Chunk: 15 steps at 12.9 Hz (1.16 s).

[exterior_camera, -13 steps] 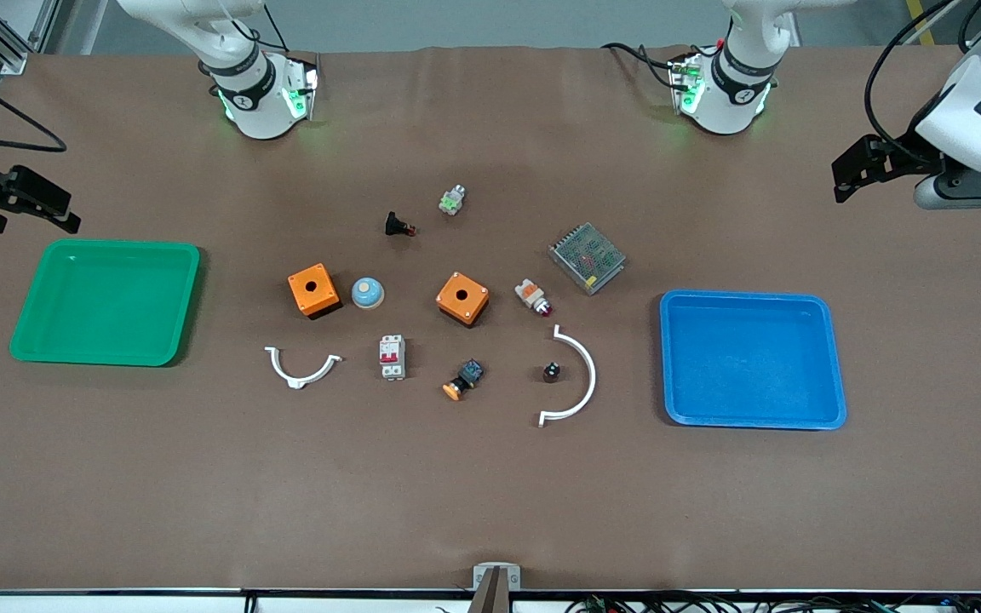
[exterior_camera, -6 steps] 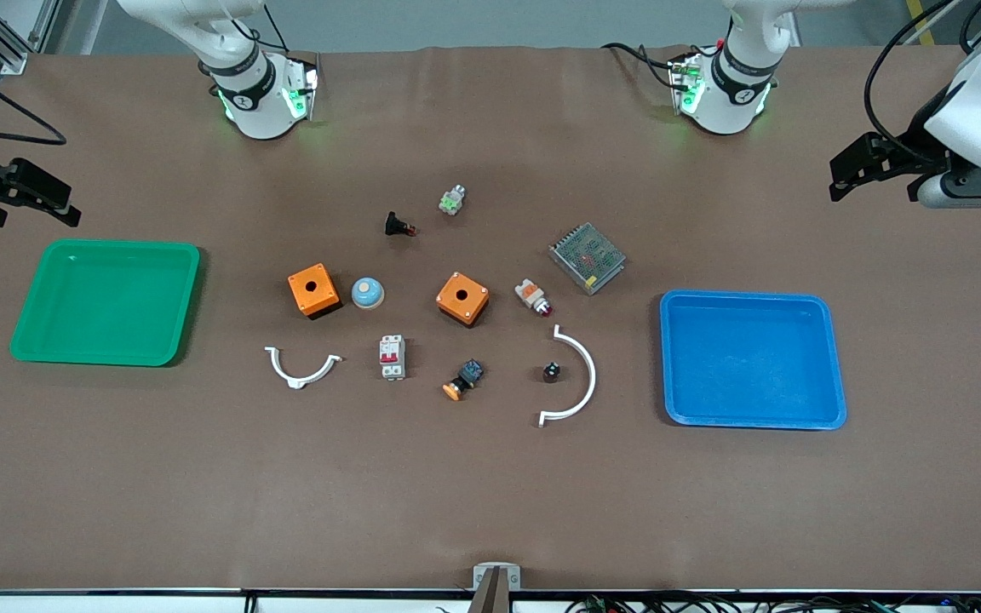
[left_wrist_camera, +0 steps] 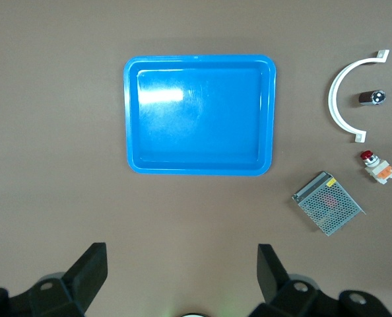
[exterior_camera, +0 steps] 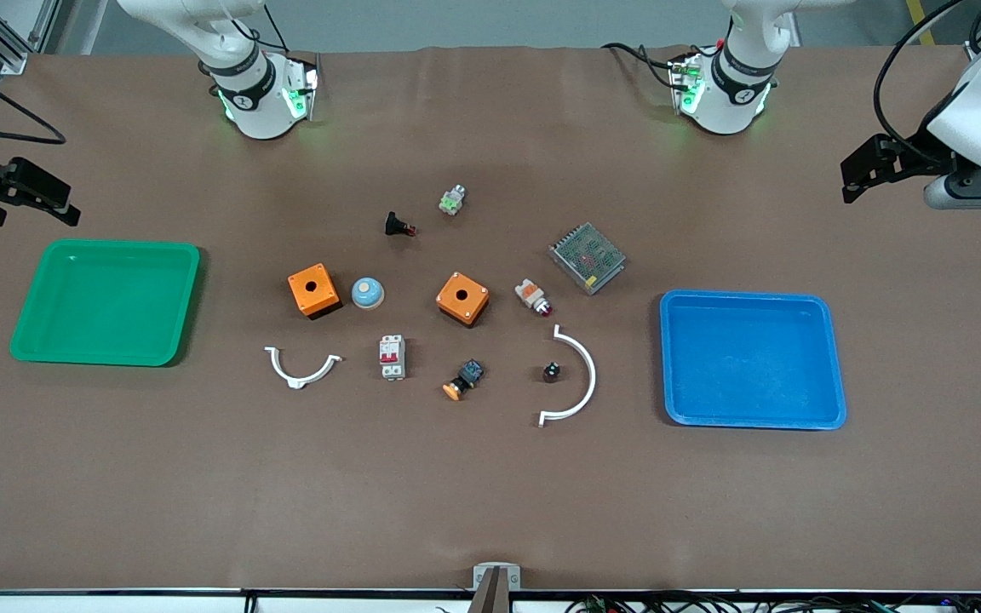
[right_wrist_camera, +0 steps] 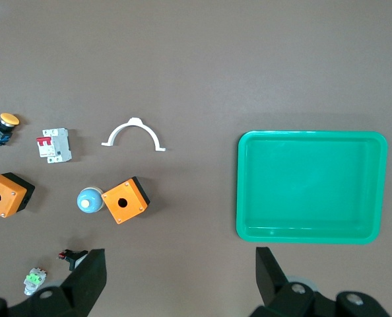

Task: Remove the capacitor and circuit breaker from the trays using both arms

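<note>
The capacitor (exterior_camera: pixel 551 371), a tiny black cylinder, lies inside the curve of a white arc bracket (exterior_camera: pixel 582 377). It also shows in the left wrist view (left_wrist_camera: pixel 371 98). The breaker (exterior_camera: pixel 392 356), white-grey with red levers, lies nearer to the front camera than the two orange boxes. It also shows in the right wrist view (right_wrist_camera: pixel 54 144). My left gripper (exterior_camera: pixel 863 169) hangs open and empty above the table's left-arm end (left_wrist_camera: pixel 181 274). My right gripper (exterior_camera: pixel 46 198) hangs open and empty above the table's right-arm end (right_wrist_camera: pixel 181 274).
A blue tray (exterior_camera: pixel 835 358) lies toward the left arm's end, a green tray (exterior_camera: pixel 188 302) toward the right arm's end. Between them lie two orange boxes (exterior_camera: pixel 313 289), a blue dome (exterior_camera: pixel 367 293), a mesh power supply (exterior_camera: pixel 587 257), an orange-capped button (exterior_camera: pixel 463 380), a second white bracket (exterior_camera: pixel 301 368) and small parts.
The left gripper has shifted slightly toward the table's left-arm end. The right gripper has barely moved. No object on the table has moved.
</note>
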Each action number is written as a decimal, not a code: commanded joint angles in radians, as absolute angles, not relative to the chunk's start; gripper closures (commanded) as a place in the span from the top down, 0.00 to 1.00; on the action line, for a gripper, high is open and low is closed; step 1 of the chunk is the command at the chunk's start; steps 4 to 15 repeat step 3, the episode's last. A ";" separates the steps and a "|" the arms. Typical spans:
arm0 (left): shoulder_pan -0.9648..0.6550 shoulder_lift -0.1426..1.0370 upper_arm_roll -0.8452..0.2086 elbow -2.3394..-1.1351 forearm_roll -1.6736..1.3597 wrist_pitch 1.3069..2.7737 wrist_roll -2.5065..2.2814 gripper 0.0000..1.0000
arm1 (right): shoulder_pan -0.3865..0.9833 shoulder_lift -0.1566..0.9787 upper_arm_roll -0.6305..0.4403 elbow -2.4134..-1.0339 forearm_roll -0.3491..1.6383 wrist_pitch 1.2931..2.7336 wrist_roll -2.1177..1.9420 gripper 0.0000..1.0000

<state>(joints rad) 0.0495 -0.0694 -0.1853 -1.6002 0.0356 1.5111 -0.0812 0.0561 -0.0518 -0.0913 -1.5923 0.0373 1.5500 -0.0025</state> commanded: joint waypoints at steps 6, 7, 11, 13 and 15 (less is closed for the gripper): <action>0.055 -0.057 -0.193 -1.575 0.043 1.509 -0.074 1.00 | 0.037 -0.083 -0.074 -1.626 0.021 1.554 -0.009 1.00; 0.055 -0.057 -0.193 -1.575 0.043 1.509 -0.074 1.00 | 0.037 -0.083 -0.074 -1.626 0.021 1.554 -0.009 1.00; 0.055 -0.057 -0.193 -1.575 0.043 1.509 -0.074 1.00 | 0.037 -0.083 -0.074 -1.626 0.021 1.554 -0.009 1.00; 0.055 -0.057 -0.193 -1.575 0.043 1.509 -0.074 1.00 | 0.037 -0.083 -0.074 -1.626 0.021 1.554 -0.009 1.00; 0.055 -0.057 -0.193 -1.575 0.043 1.509 -0.074 1.00 | 0.037 -0.083 -0.074 -1.626 0.021 1.554 -0.009 1.00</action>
